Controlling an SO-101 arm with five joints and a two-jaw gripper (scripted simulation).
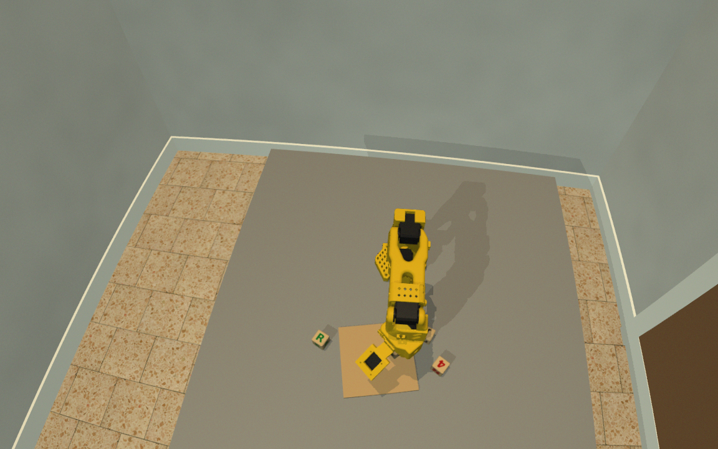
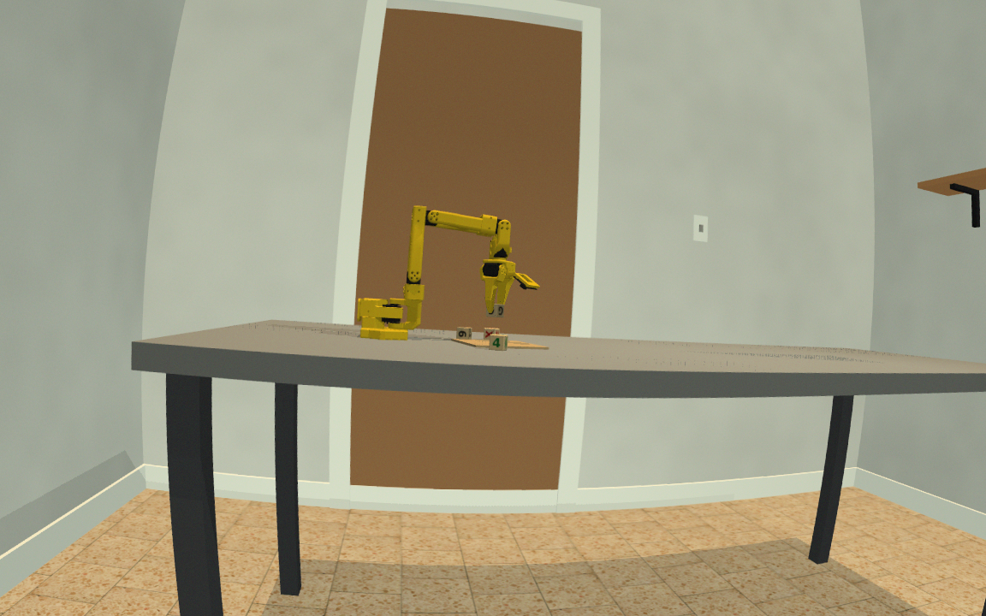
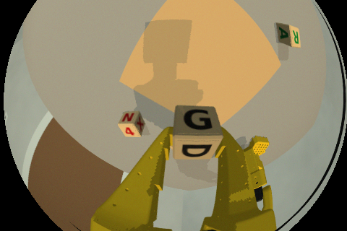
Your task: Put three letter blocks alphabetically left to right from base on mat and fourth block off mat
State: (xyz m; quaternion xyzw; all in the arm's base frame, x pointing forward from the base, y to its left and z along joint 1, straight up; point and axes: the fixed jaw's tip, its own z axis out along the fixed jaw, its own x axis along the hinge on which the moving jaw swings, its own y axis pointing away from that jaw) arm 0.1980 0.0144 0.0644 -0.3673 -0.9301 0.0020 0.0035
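Even, muted light. Arm (image 1: 407, 267) (image 2: 456, 220) throws a long soft shadow up and right across the bench (image 1: 295, 251) (image 2: 558, 381) in the top view. Tool shadow dims the mat (image 1: 353, 385) (image 3: 213, 43). Wrist view: strong fisheye, black corners, jagged shadow edges. Exterior walls (image 2: 252, 191) bow. Small blocks (image 1: 320, 338) (image 2: 498, 342) (image 3: 131, 124) lack detail outside wrist view.

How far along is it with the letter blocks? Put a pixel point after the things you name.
Done: the 4 block (image 1: 440, 365) (image 2: 490, 333) (image 3: 131, 124) lies off the flat mat (image 1: 353, 379) (image 2: 531, 346) (image 3: 217, 43).
In hand: the G block (image 2: 500, 310) (image 3: 197, 120), held above the table.
Left: the whole row; the R block (image 1: 320, 338) (image 2: 498, 343) (image 3: 288, 35) and half-hidden block (image 1: 430, 335) (image 2: 463, 333) sit off the mat.
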